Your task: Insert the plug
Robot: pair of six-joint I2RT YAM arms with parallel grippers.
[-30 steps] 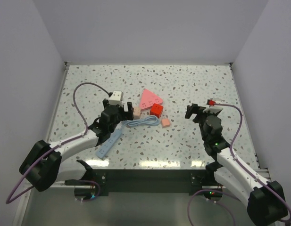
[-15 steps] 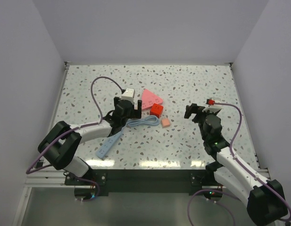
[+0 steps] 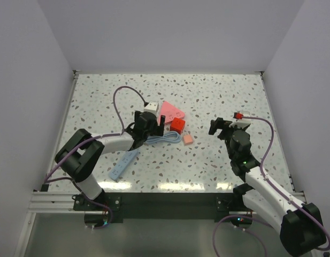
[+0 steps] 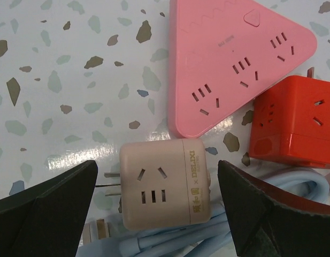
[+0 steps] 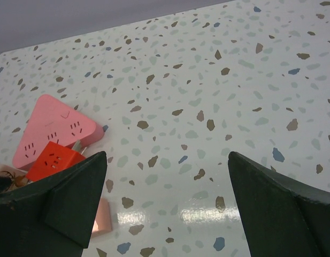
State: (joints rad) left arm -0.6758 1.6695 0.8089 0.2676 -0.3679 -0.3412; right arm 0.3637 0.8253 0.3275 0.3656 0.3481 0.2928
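Observation:
The plug (image 3: 187, 138), a small salmon-orange cube, lies on the table right of the blue cable; its edge shows in the right wrist view (image 5: 103, 217). My left gripper (image 3: 154, 124) is open and hangs low over a pale beige cube adapter (image 4: 165, 184) with metal prongs, one finger on each side of it (image 4: 158, 179). The plug just shows at the right edge of the left wrist view. My right gripper (image 3: 221, 128) is open and empty (image 5: 167, 160), right of the plug and apart from it.
A flat pink triangle socket (image 3: 171, 112) (image 4: 239, 59) lies behind a red cube socket (image 3: 177, 125) (image 4: 293, 126). A light-blue power strip (image 3: 122, 166) lies at the front left, its coiled cable (image 3: 162, 140) running under the beige adapter. White walls enclose the table.
My left gripper has moved to the right, from left of the beige adapter to over it. The right arm has not moved.

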